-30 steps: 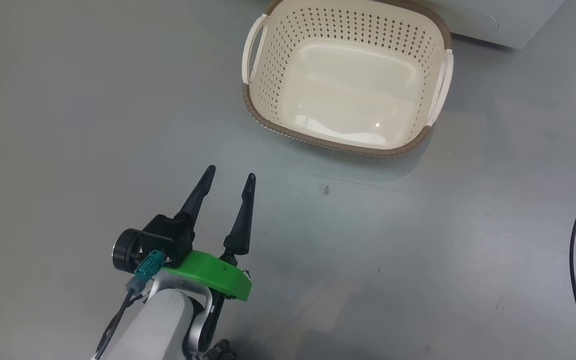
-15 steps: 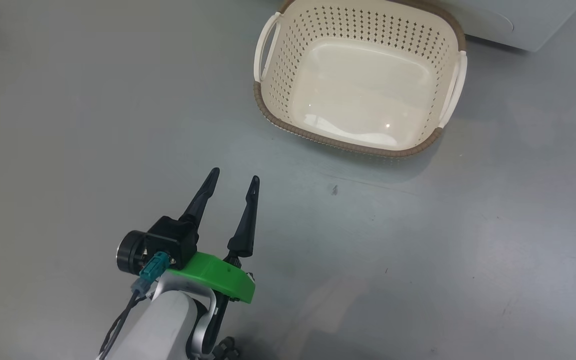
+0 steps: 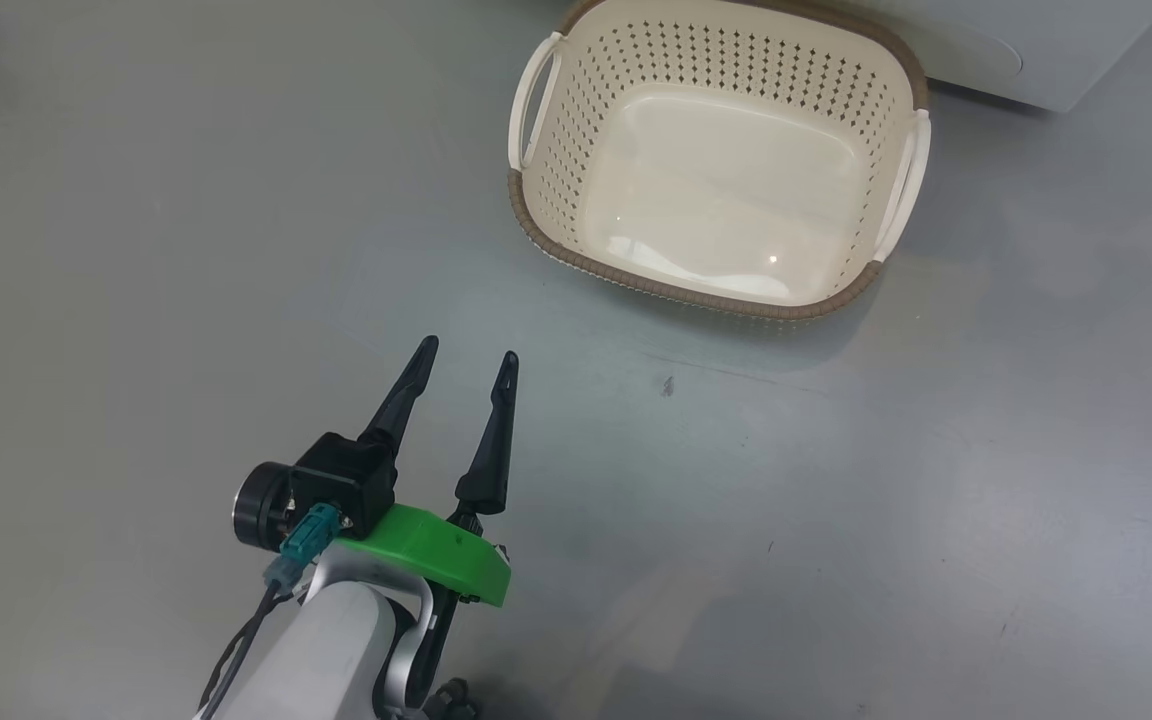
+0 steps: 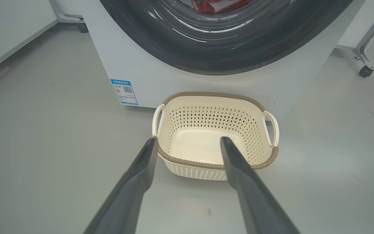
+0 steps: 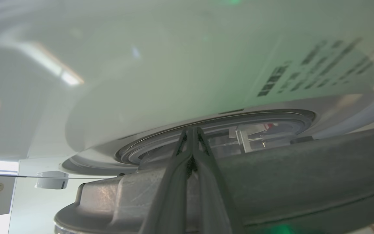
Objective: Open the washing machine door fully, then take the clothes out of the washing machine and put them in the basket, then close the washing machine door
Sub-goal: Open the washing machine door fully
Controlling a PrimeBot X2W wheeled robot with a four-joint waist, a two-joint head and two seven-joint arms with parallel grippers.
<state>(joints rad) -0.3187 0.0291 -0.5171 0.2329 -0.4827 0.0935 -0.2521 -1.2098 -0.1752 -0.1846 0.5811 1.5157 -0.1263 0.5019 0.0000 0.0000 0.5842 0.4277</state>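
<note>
Left tool (image 3: 467,350) is hovering above the grey floor (image 3: 186,250), fingers spread apart and gripping nothing, pointing toward the basket (image 4: 213,94), which is standing on the floor just in front of the washing machine (image 4: 161,78). Meanwhile the right tool (image 5: 191,130) is holding its fingers pressed together at the rim of the washing machine door (image 4: 255,48); red clothes (image 4: 214,5) are showing through its glass.

Open floor (image 4: 44,146) flanks the basket (image 4: 213,94), which stands just before the washing machine (image 4: 161,74).
</note>
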